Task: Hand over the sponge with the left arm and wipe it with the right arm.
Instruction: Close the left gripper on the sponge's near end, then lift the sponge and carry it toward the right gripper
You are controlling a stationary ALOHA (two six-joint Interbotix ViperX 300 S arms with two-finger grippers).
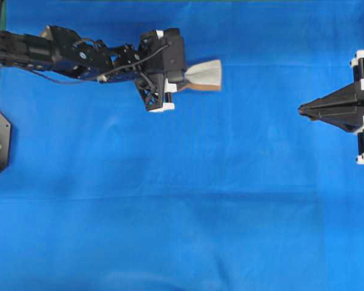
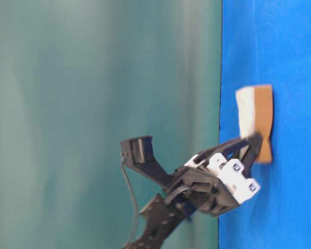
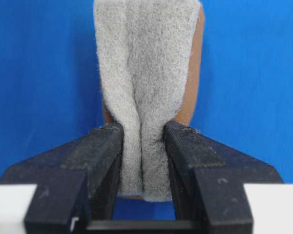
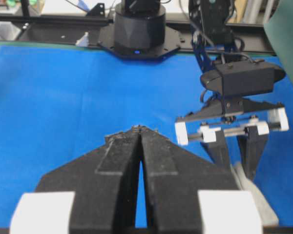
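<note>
Left end effector (image 3: 142,139) pinches sponge (image 3: 146,73), seemingly at near end.

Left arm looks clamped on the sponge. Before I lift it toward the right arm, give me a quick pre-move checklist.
1. Left gripper pinching the sponge: ok, its near end is squeezed between the jaws.
2. Grip depth: ok, sponge reaches well between the fingers.
3. Sponge off the blue cloth: cannot tell.
4. Right gripper open to receive: not ok, jaws shut.
5. Cloth between the grippers clear: ok.
</note>
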